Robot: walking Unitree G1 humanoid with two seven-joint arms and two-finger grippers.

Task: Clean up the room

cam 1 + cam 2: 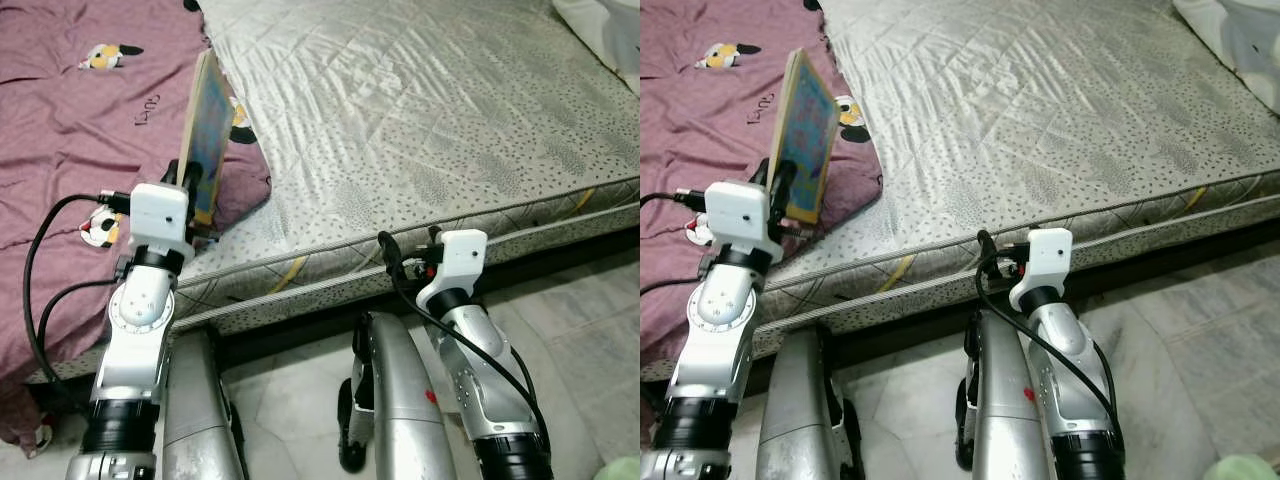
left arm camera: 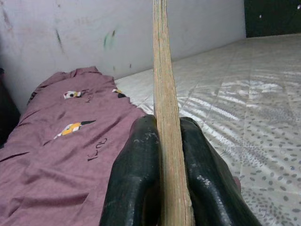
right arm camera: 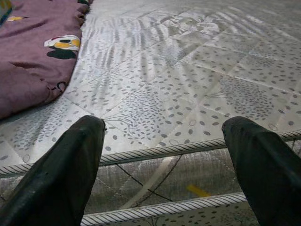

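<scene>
Two black fingers point(image 2: 136, 174) of your left hand point(image 2: 171, 165) are clamped flat on either face of a thin picture book point(image 1: 205, 130); you are grasping it at its lower edge, and it stands upright on that edge, its long axis rising straight up out of the hand and leaning slightly away from you; seen from the wrist it is a narrow tan strip of page edges splitting the view. Beyond the hand, the book hangs over the seam where the maroon cartoon-print blanket point(image 1: 70, 130) meets the bare grey quilted mattress point(image 1: 420, 130); blanket lies to its left, mattress to its right. Your right hand point(image 3: 164, 160) sits released, fingers spread wide, low at the front edge of the mattress and well apart from the book; so the left arm alone carries it, and wherever you set it down, I judge you will need to tip that tall axis flat first.
</scene>
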